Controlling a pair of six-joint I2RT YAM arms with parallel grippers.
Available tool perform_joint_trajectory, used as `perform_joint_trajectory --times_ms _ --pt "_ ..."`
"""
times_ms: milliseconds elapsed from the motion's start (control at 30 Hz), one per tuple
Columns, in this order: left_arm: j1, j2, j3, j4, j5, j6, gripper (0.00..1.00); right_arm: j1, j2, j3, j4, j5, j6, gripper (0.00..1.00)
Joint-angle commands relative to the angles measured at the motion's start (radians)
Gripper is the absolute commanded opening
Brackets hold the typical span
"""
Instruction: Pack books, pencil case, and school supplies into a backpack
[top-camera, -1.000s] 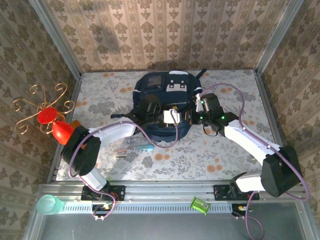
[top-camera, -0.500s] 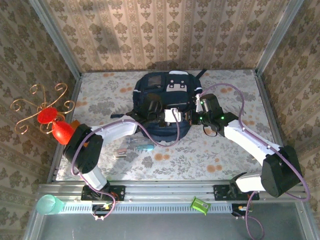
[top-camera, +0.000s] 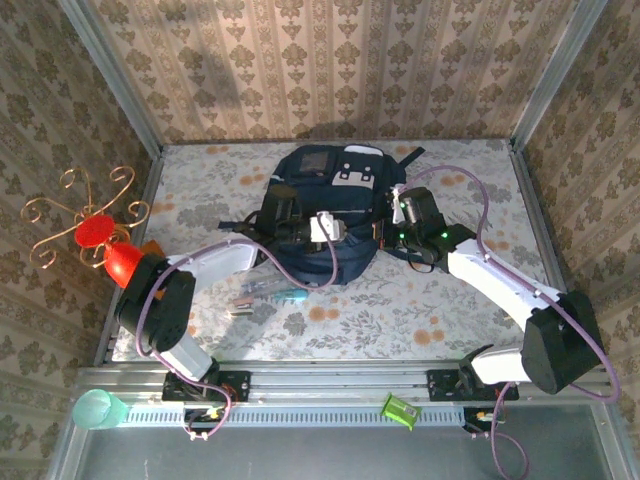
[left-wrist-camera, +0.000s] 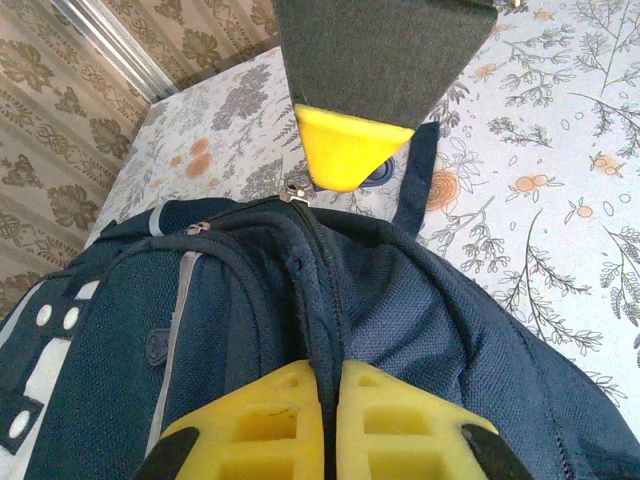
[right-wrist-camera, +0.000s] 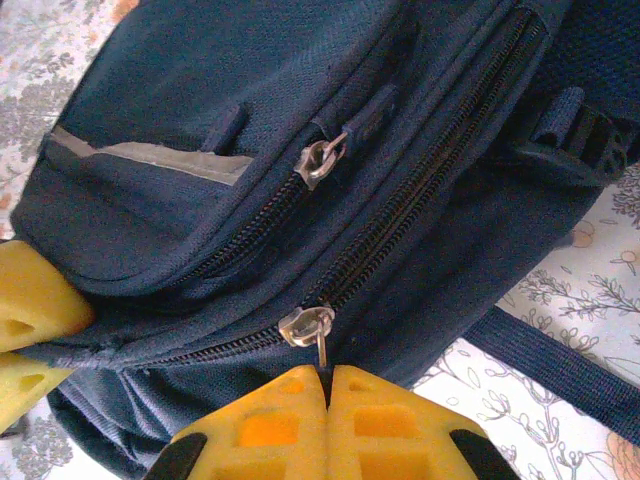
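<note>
The dark navy backpack (top-camera: 335, 195) lies at the back middle of the table, and both arms reach onto it. My left gripper (left-wrist-camera: 330, 378) is shut on a ridge of backpack (left-wrist-camera: 150, 330) fabric beside a zip line; from above it (top-camera: 285, 212) sits on the bag's left side. My right gripper (right-wrist-camera: 327, 375) is shut on the metal pull of the main zip slider (right-wrist-camera: 306, 325), at the bag's right side (top-camera: 386, 220). School supplies (top-camera: 268, 292), a teal-handled tool and thin sticks, lie on the table in front of the bag. The books and the pencil case are out of view.
A second zip slider (right-wrist-camera: 320, 160) sits on the front pocket. A strap (right-wrist-camera: 560, 375) trails onto the floral tabletop. A red and gold wire ornament (top-camera: 98, 232) and an orange-brown slab (top-camera: 150, 247) stand at the left edge. A green cup (top-camera: 95, 408) rests on the front rail.
My left gripper has closed on the backpack fabric and drawn back to the left. The backpack has stayed in about the same place. My right gripper stays shut on the zip pull.
</note>
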Motion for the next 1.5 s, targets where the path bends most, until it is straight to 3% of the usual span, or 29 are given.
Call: perform_joint_trajectory --times_ms 0,167,333,433,567,800,933,1000,1233,1467 --pt "0.067 -0.001 0.012 0.014 0.006 -0.026 0.0 -0.037 -0.047 -0.013 0.001 0.057 0.008 0.0" --pt "0.095 0.053 0.045 0.004 -0.064 -0.03 0.08 -0.014 -0.057 -0.016 0.049 0.004 0.01 0.0" --pt "0.096 0.066 0.069 0.009 -0.25 -0.116 0.32 0.022 -0.019 -0.007 0.107 -0.027 0.029 0.0" --pt "0.092 0.011 0.027 0.024 -0.217 -0.143 0.39 0.03 0.015 0.003 0.125 -0.035 0.028 0.0" --pt "0.075 -0.042 -0.021 0.024 -0.159 -0.15 0.35 0.018 0.042 0.013 0.101 -0.033 -0.052 0.0" --pt "0.065 -0.037 -0.028 -0.023 -0.184 -0.11 0.28 -0.076 0.145 0.036 0.138 -0.257 -0.204 0.43" --pt "0.064 -0.047 -0.026 -0.033 -0.181 -0.11 0.3 -0.124 0.285 0.135 0.076 -0.343 -0.281 0.59" --pt "0.061 -0.056 -0.027 -0.037 -0.177 -0.11 0.31 -0.141 0.33 0.158 0.09 -0.374 -0.309 0.63" --pt "0.058 -0.069 -0.032 -0.055 -0.18 -0.099 0.34 -0.143 0.41 0.236 0.044 -0.423 -0.389 0.6" --pt "0.056 -0.052 -0.022 -0.055 -0.178 -0.103 0.35 -0.138 0.447 0.232 0.042 -0.465 -0.408 0.47"
